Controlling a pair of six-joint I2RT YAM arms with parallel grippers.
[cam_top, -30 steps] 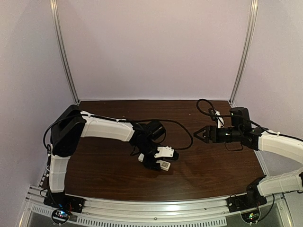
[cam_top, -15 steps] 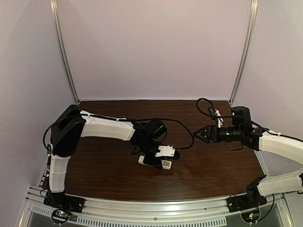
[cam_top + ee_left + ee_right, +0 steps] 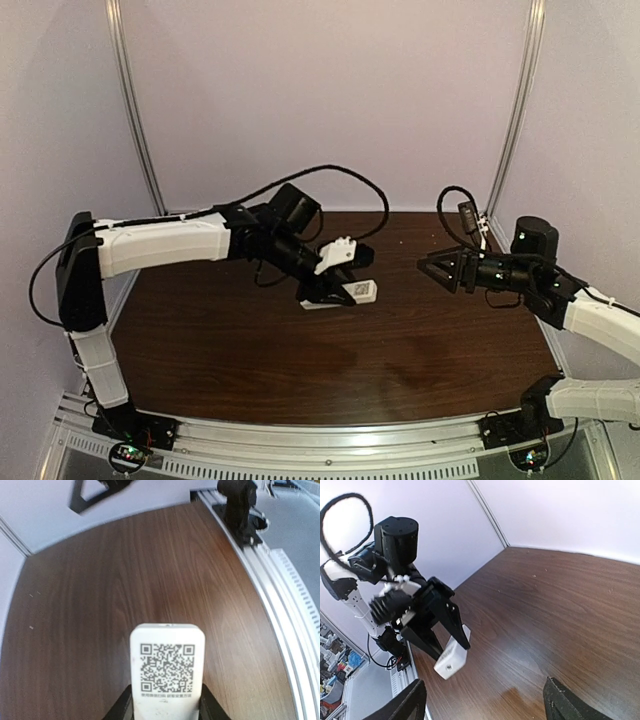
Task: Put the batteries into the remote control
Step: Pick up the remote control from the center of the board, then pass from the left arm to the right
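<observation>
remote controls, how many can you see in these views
1: the remote control is gripped between the left arm's jaws over the middle of the table, QR-code side up. No second one shows in any view.

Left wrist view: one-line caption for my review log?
Left gripper clamps a slim white rectangular remote control, QR-code label facing camera, over the dark wood-grain table.

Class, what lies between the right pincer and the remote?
Nothing: only bare table shows between the right pincer and the remote, in the top view.
</observation>
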